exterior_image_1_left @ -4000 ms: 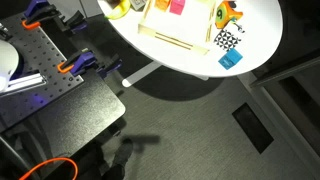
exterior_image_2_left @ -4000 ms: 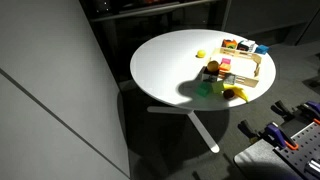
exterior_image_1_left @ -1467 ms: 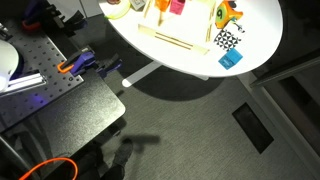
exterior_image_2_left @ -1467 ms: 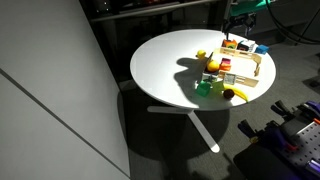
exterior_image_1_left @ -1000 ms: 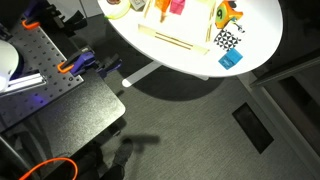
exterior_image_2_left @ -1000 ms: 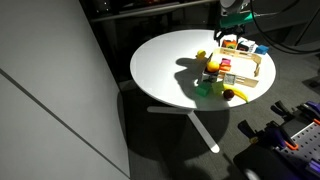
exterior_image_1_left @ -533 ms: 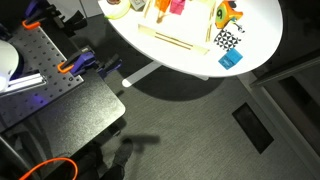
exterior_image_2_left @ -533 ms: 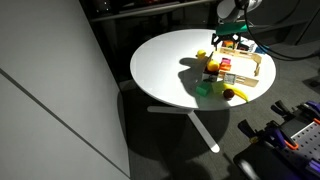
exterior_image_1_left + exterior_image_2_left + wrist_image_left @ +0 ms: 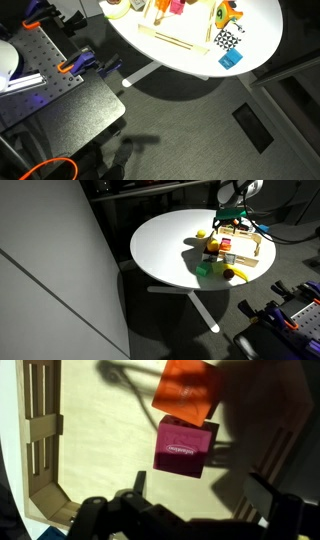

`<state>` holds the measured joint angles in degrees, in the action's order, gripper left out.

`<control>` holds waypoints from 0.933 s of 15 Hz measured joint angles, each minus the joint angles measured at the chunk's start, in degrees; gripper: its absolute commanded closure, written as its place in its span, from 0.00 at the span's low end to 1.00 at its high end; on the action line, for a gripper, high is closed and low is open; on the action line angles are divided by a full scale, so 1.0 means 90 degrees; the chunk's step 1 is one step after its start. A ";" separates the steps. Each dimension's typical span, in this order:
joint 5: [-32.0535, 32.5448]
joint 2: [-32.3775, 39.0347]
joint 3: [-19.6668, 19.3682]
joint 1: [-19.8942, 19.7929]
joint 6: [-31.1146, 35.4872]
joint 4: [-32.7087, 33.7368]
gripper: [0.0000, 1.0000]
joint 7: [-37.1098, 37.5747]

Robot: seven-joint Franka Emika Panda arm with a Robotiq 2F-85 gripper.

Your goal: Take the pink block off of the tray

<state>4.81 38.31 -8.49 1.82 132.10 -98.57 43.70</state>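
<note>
The pink block [image 9: 185,447] lies on the pale tray [image 9: 95,430], touching an orange block [image 9: 187,392] beyond it. My gripper [image 9: 203,488] is open and empty. Its dark fingers [image 9: 138,482] stand just short of the pink block, which lines up with the gap between them. In an exterior view the gripper [image 9: 233,222] hangs low over the tray [image 9: 254,252] on the round white table. In an exterior view the pink block [image 9: 177,5] and the tray [image 9: 178,37] show at the top edge, and the gripper is out of frame.
The tray's raised wooden rim [image 9: 40,445] runs along the left of the wrist view. A blue square [image 9: 231,59], a checkered piece [image 9: 227,40] and a colourful toy [image 9: 226,12] lie on the table. Several small blocks [image 9: 206,266] sit beside the tray.
My arm has come in over the table from the far side and lowered the gripper onto the tray area. The blocks have not moved.
</note>
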 measured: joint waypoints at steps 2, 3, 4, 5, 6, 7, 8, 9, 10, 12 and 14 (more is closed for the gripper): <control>-0.0079 0.0008 -0.0002 0.0000 0.0000 0.0001 0.00 0.0000; -0.0092 0.0008 -0.0002 0.0000 0.0000 0.0001 0.00 0.0000; -0.0093 0.0008 -0.0002 0.0000 0.0000 0.0001 0.00 0.0000; -0.0093 0.0008 -0.0002 0.0000 0.0000 0.0001 0.00 0.0000; -0.0093 0.0008 -0.0002 0.0000 0.0000 0.0001 0.00 0.0000; -0.0093 0.0011 -0.0002 0.0001 0.0000 0.0001 0.00 0.0000; -0.0093 0.0022 -0.0005 0.0002 0.0000 0.0000 0.00 0.0000; -0.0092 0.0040 -0.0016 0.0005 -0.0003 -0.0002 0.00 0.0000; -0.0091 0.0064 -0.0039 0.0013 -0.0006 -0.0004 0.00 0.0000; -0.0089 0.0118 -0.0095 0.0030 -0.0008 -0.0008 0.00 0.0000; -0.0088 0.0161 -0.0147 0.0037 -0.0008 -0.0014 0.00 0.0000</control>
<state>4.01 39.76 -9.82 2.16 132.02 -98.69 43.70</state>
